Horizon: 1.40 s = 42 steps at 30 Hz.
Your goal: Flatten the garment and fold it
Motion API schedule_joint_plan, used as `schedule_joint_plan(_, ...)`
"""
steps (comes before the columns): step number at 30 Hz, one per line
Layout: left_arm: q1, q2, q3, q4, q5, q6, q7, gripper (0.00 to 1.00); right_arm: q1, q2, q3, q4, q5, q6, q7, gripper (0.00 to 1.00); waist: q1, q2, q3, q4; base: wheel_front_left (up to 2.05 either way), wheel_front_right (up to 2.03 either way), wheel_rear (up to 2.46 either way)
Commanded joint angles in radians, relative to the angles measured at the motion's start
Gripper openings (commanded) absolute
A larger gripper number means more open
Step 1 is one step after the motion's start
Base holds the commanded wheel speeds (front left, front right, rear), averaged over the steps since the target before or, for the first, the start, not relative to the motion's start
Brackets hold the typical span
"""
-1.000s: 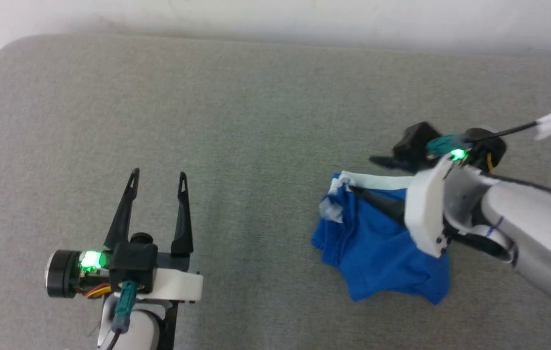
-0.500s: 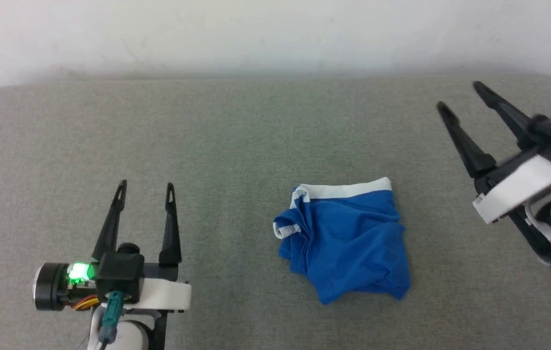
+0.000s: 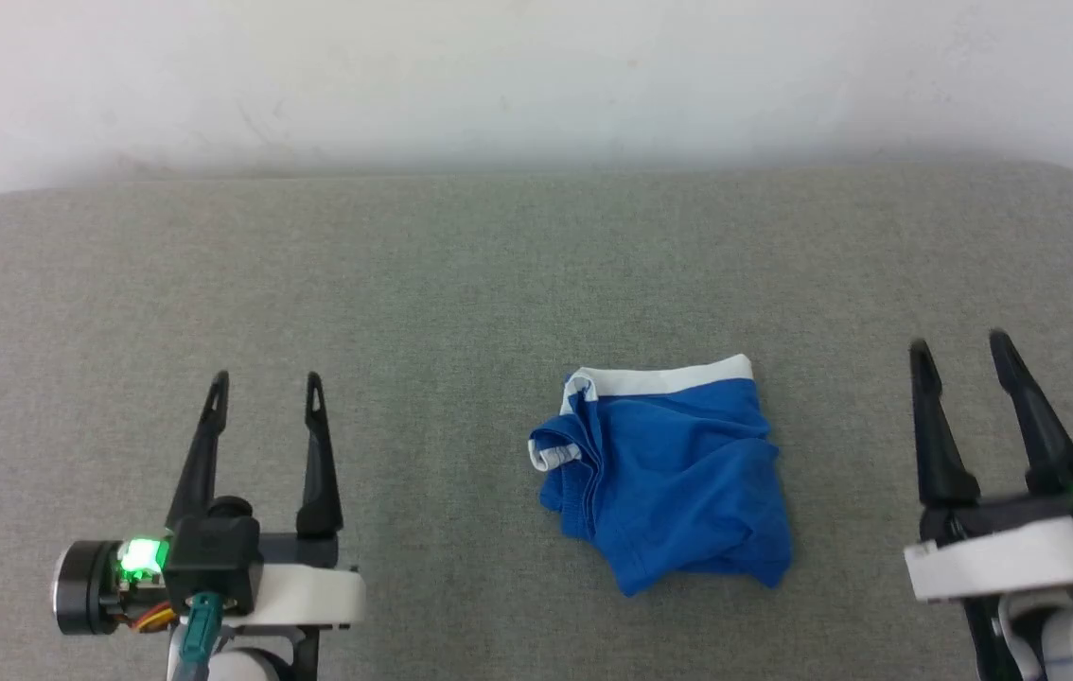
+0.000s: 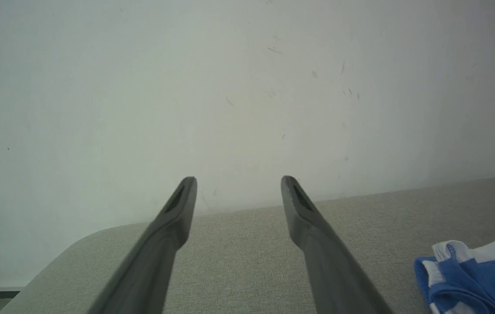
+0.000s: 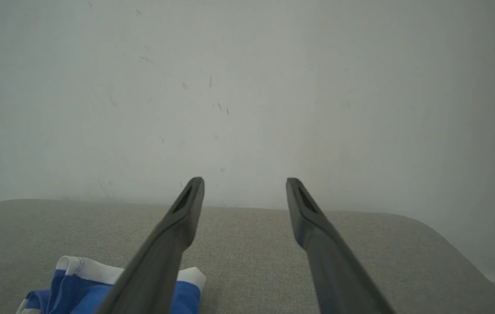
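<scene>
I see the garment point(image 3: 669, 473) lying rumpled on the grey surface point(image 3: 461, 265), between my left gripper point(image 3: 266, 380) and right gripper point(image 3: 958, 344); both sets of fingers spread apart, empty.

Soft matt cloth garment point(image 3: 678, 482); coarse woven grey surface point(image 3: 461, 274); matt wall point(image 3: 536, 76)

Your head camera looks down from high above the grey surface point(image 3: 499, 284), facing the white wall point(image 3: 536, 76) at its far edge. Your two wrist cameras sit low and close to that surface, each aimed along its own fingers point(image 4: 168, 231) at the same wall. All three views share the blue shorts point(image 3: 669, 473), cut off at the wrist views' lower corners.
</scene>
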Motion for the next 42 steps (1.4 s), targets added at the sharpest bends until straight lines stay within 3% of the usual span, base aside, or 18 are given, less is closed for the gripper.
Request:
schedule_joint_plan(1, 0.015, -0.006, 0.003, -0.003, -0.002, -0.007, -0.005, 1.0, 0.008, 0.002, -0.008, -0.009, -0.005, -0.001, -0.004, 1.0, 0.0001, 0.0, -0.005, 0.005, 0.0, 0.0, 0.0)
schedule_joint_plan(7, 0.041, -0.018, 0.006, 0.0, 0.003, -0.019, -0.005, 1.0, 0.078, 0.047, -0.061, -0.059, -0.013, -0.001, -0.004, 1.0, 0.0001, 0.0, -0.019, 0.014, 0.0, 0.0, 0.0)
schedule_joint_plan(11, 0.045, -0.024, 0.011, 0.002, 0.004, -0.025, -0.005, 1.0, 0.04, 0.048, -0.068, -0.094, -0.021, -0.001, -0.004, 1.0, 0.0001, 0.0, -0.022, 0.02, 0.0, 0.0, 0.0)
schedule_joint_plan(17, 0.039, -0.027, 0.024, 0.0, 0.008, -0.031, -0.005, 1.0, -0.142, -0.059, -0.034, -0.102, 0.006, -0.001, 0.022, 1.0, 0.0001, 0.0, -0.023, 0.021, 0.0, 0.0, 0.0)
schedule_joint_plan(26, 0.027, -0.04, 0.026, -0.003, 0.013, -0.037, -0.005, 1.0, -0.39, -0.363, 0.274, 0.027, 0.256, -0.001, 0.582, 1.0, 0.0001, 0.0, -0.016, 0.045, 0.0, 0.0, 0.0)
schedule_joint_plan(30, 0.023, -0.048, 0.029, -0.007, 0.013, -0.036, -0.005, 1.0, -0.438, -0.458, 0.413, 0.072, 0.426, -0.001, 0.807, 1.0, 0.0001, 0.0, -0.003, 0.057, 0.0, 0.0, 0.0)
schedule_joint_plan(35, 0.005, -0.056, 0.028, -0.013, 0.015, -0.039, -0.005, 1.0, -0.468, -0.493, 0.498, 0.127, 0.627, -0.001, 1.015, 1.0, 0.0001, 0.0, 0.032, 0.072, 0.0, 0.0, 0.0)
schedule_joint_plan(37, -0.006, -0.059, 0.029, -0.016, 0.015, -0.04, -0.005, 1.0, -0.471, -0.472, 0.495, 0.169, 0.702, -0.001, 1.064, 1.0, 0.0001, 0.0, 0.05, 0.077, 0.0, 0.0, 0.0)
schedule_joint_plan(42, -0.048, -0.068, 0.023, -0.023, 0.019, -0.042, -0.005, 1.0, -0.491, -0.435, 0.513, 0.251, 0.76, -0.001, 1.123, 1.0, 0.0001, 0.0, 0.113, 0.097, 0.0, 0.0, 0.0)
